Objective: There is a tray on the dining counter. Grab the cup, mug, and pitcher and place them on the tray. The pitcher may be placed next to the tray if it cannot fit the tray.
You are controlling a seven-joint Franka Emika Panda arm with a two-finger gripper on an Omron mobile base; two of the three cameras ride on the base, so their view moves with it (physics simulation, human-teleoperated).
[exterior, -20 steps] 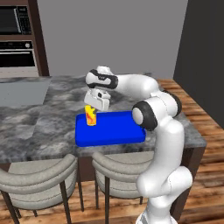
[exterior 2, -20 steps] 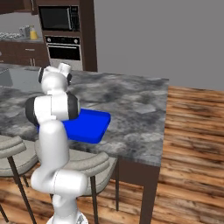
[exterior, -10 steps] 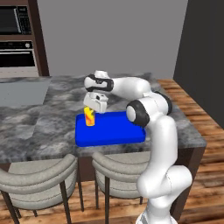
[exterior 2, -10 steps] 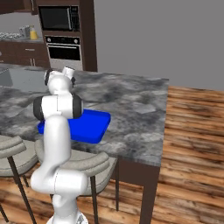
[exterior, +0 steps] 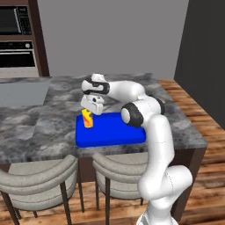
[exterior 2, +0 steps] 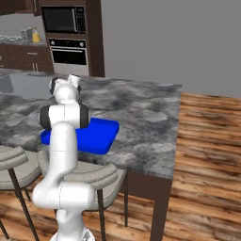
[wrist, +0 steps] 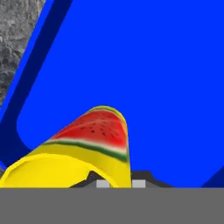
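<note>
The cup (exterior: 88, 119), a yellow tumbler with a red watermelon mark, is tilted over the left part of the blue tray (exterior: 115, 132) on the dining counter (exterior: 39, 125). My gripper (exterior: 91, 110) hangs straight over the cup, right at its rim. In the hand view the cup (wrist: 89, 140) sits just in front of the gripper (wrist: 120, 184), over the tray (wrist: 166, 65). How far the jaws stand apart is hidden. From the right base view my arm covers part of the tray (exterior 2: 101, 134). I cannot make out the mug or the pitcher.
Two grey stools (exterior: 37, 178) (exterior: 118, 163) stand under the counter's near edge. A grey inset panel (exterior: 19, 93) lies at the counter's left. An oven (exterior 2: 69, 55) and microwave (exterior 2: 63, 19) are behind. Small yellow items (exterior 2: 36, 36) sit on the back counter.
The hand has come down a little and to the left with the cup, which is now tilted over the tray. The elbow has swung forward.
</note>
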